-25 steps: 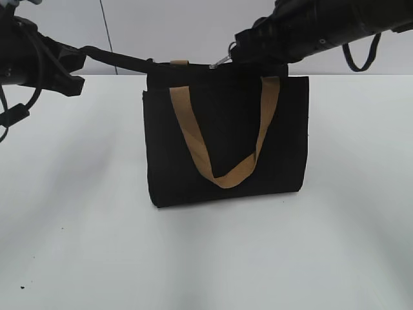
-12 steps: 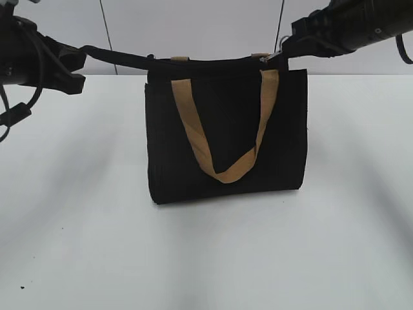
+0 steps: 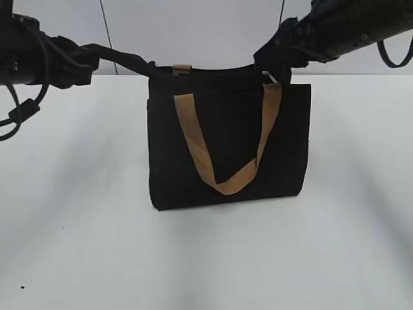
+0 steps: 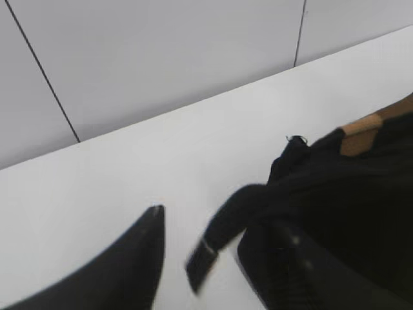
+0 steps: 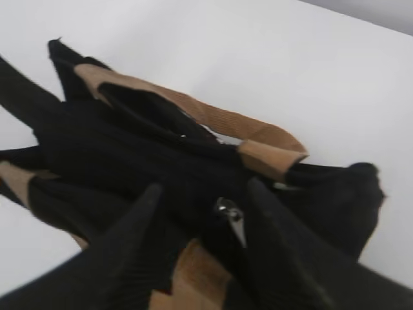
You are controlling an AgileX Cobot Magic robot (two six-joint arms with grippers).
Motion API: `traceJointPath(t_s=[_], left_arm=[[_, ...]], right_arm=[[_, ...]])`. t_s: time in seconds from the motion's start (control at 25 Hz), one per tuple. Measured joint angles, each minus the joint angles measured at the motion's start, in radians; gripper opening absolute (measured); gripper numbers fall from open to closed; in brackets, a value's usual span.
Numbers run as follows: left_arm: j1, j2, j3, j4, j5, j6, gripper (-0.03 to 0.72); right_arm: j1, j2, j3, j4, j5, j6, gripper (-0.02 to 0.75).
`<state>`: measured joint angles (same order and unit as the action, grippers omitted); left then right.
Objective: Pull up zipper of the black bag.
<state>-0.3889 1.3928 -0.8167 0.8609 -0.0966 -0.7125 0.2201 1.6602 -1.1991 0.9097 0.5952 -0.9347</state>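
The black bag (image 3: 226, 142) stands upright mid-table, its tan handle (image 3: 222, 184) hanging down the front. The zipper runs along its top edge. The silvery pull tab (image 5: 230, 217) lies at the bag's right end, also seen in the exterior view (image 3: 271, 78). My right gripper (image 5: 205, 187) is open over that end, fingers either side of the pull tab, not pinching it; it shows at the top right corner (image 3: 270, 64). My left gripper (image 4: 219, 223) is open at the bag's top left corner (image 3: 145, 66). A black end tab (image 4: 205, 257) hangs loose between its fingers.
The white table (image 3: 206, 258) spreads around the bag, with a pale panelled wall (image 3: 193, 32) close behind. Both dark arms reach in over the bag's top from the upper corners.
The right gripper dragged the pull tab from mid-top to the bag's right end, then opened and dropped slightly left. The left gripper moved in toward the bag and the end tab went slack.
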Motion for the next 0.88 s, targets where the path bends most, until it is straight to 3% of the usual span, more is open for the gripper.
traceJointPath(t_s=[0.08, 0.2, 0.52, 0.72, 0.88], left_arm=[[-0.020, -0.002, 0.000, -0.065, 0.038, 0.000, 0.468], [-0.052, -0.018, 0.000, -0.161, 0.154, 0.000, 0.547], [-0.167, -0.162, 0.001, -0.321, 0.480, 0.039, 0.542], [-0.207, -0.246, 0.001, -0.526, 0.685, 0.238, 0.515], [-0.210, -0.327, 0.001, -0.620, 0.831, 0.376, 0.510]], right_arm=[[0.009, -0.001, 0.000, 0.002, 0.024, 0.022, 0.520], [0.009, -0.013, 0.000, -0.012, 0.061, 0.081, 0.603], [0.009, -0.131, 0.000, -0.189, 0.184, 0.328, 0.623], [0.009, -0.176, 0.000, -0.396, 0.360, 0.513, 0.621], [0.009, -0.247, 0.012, -0.440, 0.491, 0.561, 0.618]])
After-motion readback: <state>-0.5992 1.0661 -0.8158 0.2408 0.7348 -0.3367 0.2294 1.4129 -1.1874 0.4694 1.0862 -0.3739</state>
